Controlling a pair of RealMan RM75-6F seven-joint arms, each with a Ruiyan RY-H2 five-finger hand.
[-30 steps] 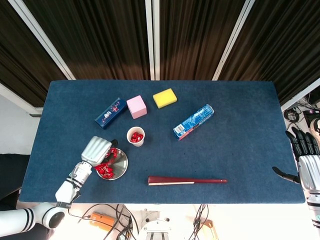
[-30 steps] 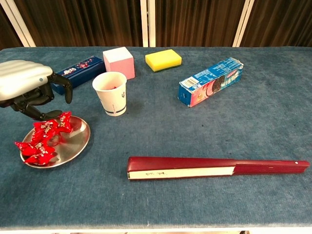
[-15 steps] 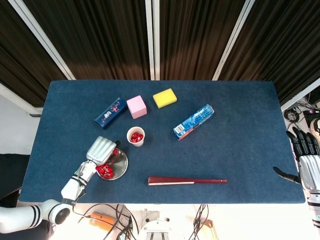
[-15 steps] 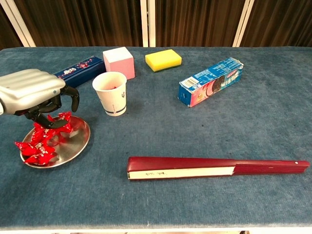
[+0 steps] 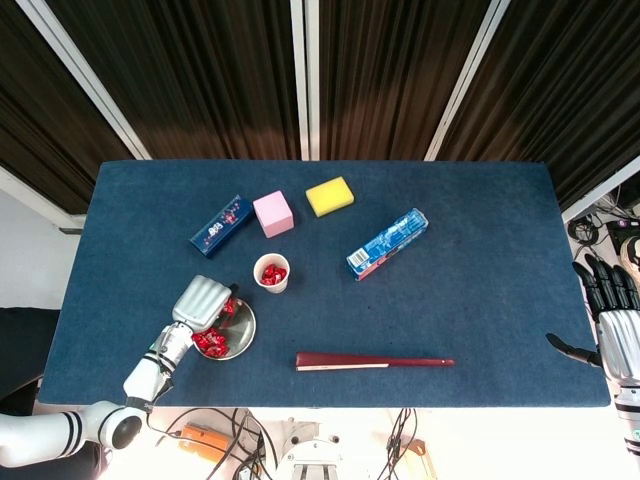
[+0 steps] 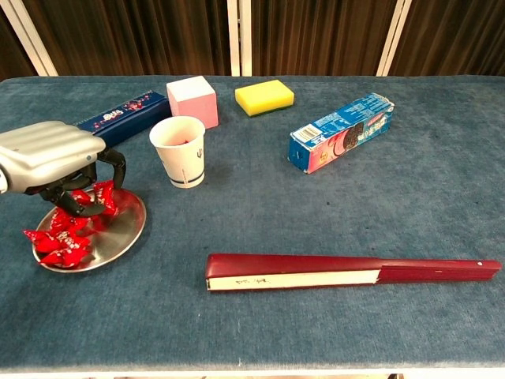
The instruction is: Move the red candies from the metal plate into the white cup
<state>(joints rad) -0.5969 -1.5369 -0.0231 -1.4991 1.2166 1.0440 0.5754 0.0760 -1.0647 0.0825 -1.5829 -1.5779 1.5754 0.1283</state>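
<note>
The metal plate (image 5: 241, 333) (image 6: 120, 235) lies near the table's front left, with several red candies (image 5: 209, 344) (image 6: 54, 243) on it. My left hand (image 5: 200, 302) (image 6: 49, 152) is down over the plate's far side. Its fingers (image 6: 77, 203) curl around a red candy (image 6: 100, 197) at the top of the pile. The white cup (image 5: 271, 272) (image 6: 179, 150) stands upright just right of the plate. In the head view it holds a few red candies (image 5: 274, 274). My right hand (image 5: 612, 322) hangs past the table's right edge, fingers spread and holding nothing.
A folded dark red fan (image 5: 372, 361) (image 6: 347, 272) lies along the front edge. A blue cookie box (image 5: 387, 243) (image 6: 341, 131) is right of the cup. Behind the cup lie a pink cube (image 5: 273, 213) (image 6: 192, 99), a yellow sponge (image 5: 329, 196) (image 6: 264, 96) and a dark blue box (image 5: 221, 225) (image 6: 130, 114).
My left hand has dropped lower over the plate, its fingers closing in on the candy pile. The right hand has stayed where it was.
</note>
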